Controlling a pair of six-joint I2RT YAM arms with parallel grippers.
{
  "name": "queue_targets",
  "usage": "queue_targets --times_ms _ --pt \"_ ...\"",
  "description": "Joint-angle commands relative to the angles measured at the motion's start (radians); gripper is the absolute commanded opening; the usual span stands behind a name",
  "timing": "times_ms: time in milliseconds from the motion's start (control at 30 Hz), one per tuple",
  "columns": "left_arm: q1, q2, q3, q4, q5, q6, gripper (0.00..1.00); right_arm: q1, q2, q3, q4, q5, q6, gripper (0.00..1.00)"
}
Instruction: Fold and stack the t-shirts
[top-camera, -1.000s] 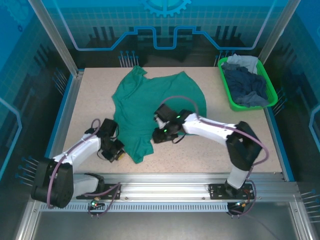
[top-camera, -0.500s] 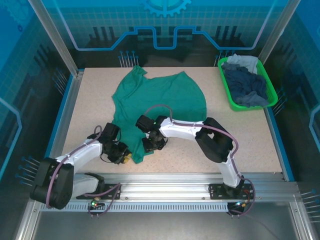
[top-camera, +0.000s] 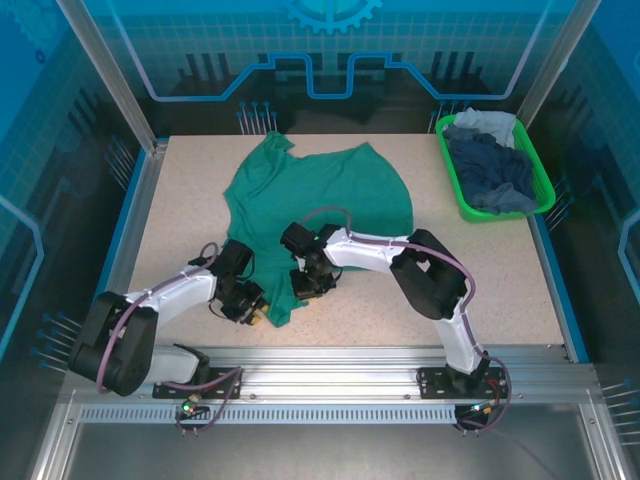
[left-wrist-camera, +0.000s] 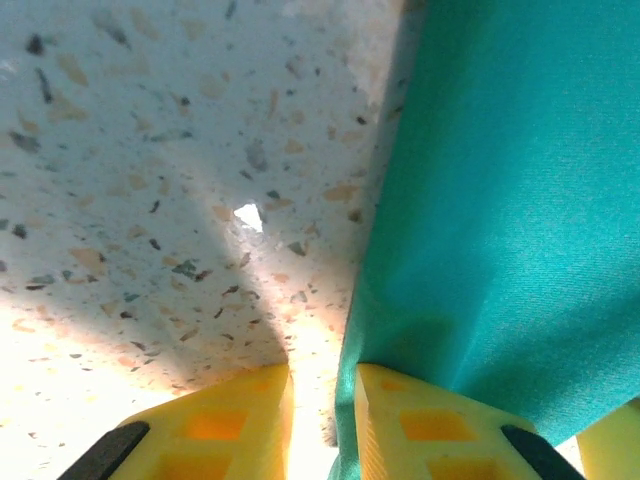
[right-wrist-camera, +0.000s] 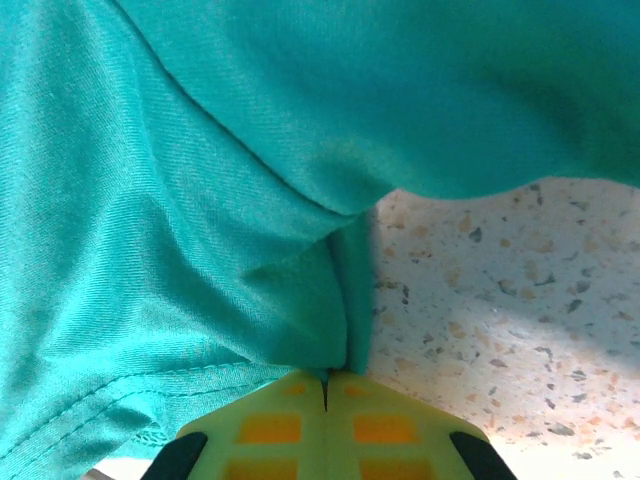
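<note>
Over the last second my right arm has swung from the middle of the table (top-camera: 480, 270) down and leftward in the top view, and my left arm has slid rightward to meet the cloth's lower edge. My right claw (top-camera: 308, 288) now sits at the lower centre of the frame on the narrow bottom end of the teal-green t-shirt (top-camera: 310, 195), with my left claw (top-camera: 252, 308) just beside it to the left. The shirt lies spread on the table from upper centre down to that narrow end, somewhat rumpled. Seen from my right wrist, the right claw (right-wrist-camera: 326, 378) is pressed together, with a fold of the teal cloth (right-wrist-camera: 200, 200) pinched where the two pads meet. Seen from my left wrist, the left claw (left-wrist-camera: 322, 385) stands a little apart. Bare speckled tabletop shows through the narrow gap, and the shirt's edge (left-wrist-camera: 500, 200) runs down into it beside the finger (left-wrist-camera: 430, 420) at the right of the frame. At the upper right a green basket (top-camera: 448, 165) holds a navy t-shirt (top-camera: 495, 165) and a pale grey-blue t-shirt (top-camera: 485, 122), well apart from both claws.
</note>
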Motion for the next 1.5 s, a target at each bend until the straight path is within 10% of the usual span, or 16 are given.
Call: queue_targets --times_ms 0,167,467,767,933,1167,1467 --pt "-0.024 0.046 0.033 0.184 -0.008 0.007 0.19 -0.016 -0.003 -0.039 -0.005 -0.063 0.016 0.00" --pt "-0.028 0.049 0.082 0.159 -0.054 0.034 0.00 -0.041 -0.025 -0.040 -0.002 -0.110 0.008 0.00" --pt "-0.015 -0.131 0.169 -0.177 -0.172 0.150 0.00 -0.080 -0.096 -0.028 -0.039 -0.169 0.021 0.00" --pt "0.004 -0.182 0.120 -0.218 -0.055 0.171 0.00 -0.112 -0.093 -0.040 -0.086 -0.263 0.068 0.00" --pt "-0.071 -0.169 0.052 -0.039 0.044 0.056 0.29 -0.148 -0.073 -0.074 -0.063 -0.262 0.125 0.00" --pt "-0.147 -0.094 0.091 -0.039 0.034 0.067 0.18 -0.186 -0.001 -0.053 -0.036 -0.267 0.155 0.00" --pt "-0.216 -0.031 0.101 -0.035 0.039 0.053 0.34 -0.190 0.032 -0.064 -0.040 -0.264 0.137 0.00"
